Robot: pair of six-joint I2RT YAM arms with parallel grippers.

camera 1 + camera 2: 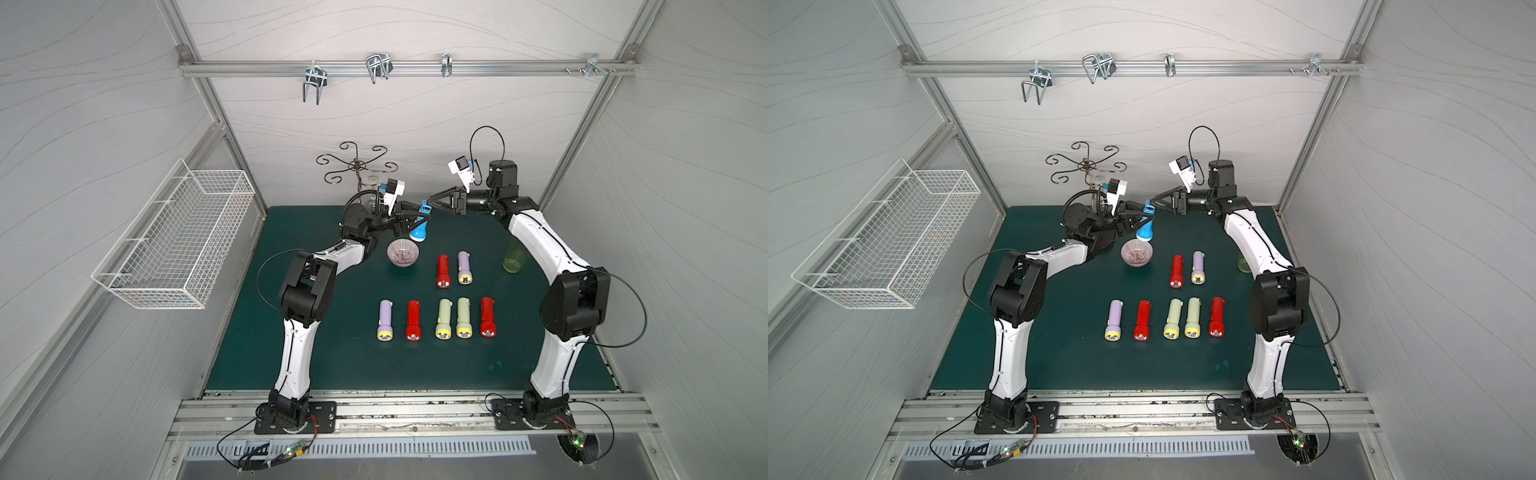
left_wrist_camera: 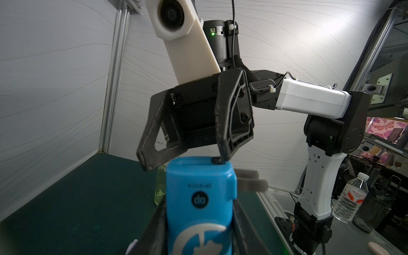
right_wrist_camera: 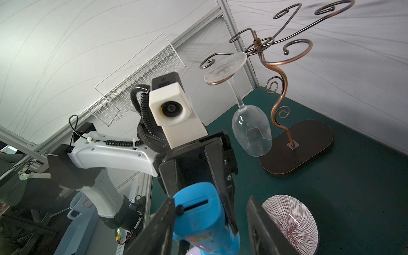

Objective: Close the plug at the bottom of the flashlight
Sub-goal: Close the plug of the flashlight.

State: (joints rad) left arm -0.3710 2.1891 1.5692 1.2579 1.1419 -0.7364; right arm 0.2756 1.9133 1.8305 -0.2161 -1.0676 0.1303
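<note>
Currently hanging on the left side wall: a white wire basket [image 1: 174, 245]. Reaching in over the green mat [image 1: 332, 365] from the left and clamping the blue flashlight [image 1: 419, 230] around its body in the left gripper [image 1: 409, 218], narrow and tight on both sides. Holding it near the mat's back edge, just behind the striped bowl [image 1: 403, 252], with the lens end pointing down and the bottom end tilting up toward the right arm. Showing, in the left wrist view, the grey plug prongs [image 2: 249, 181] sticking out sideways at the bottom end, blurred. Meeting that bottom end with the right gripper [image 2: 185, 160], standing partly open at roughly the body's width. Touching the end face beside a small black nub [image 2: 217, 160] with one fingertip, hanging just off the edge with the other, gripping nothing. Lying further right on the mat: a red flashlight [image 1: 443, 271] beside a lilac flashlight [image 1: 464, 268], and nearer the front a row of five flashlights [image 1: 444, 319]. Standing beside the right arm: a green cup [image 1: 514, 259].
</note>
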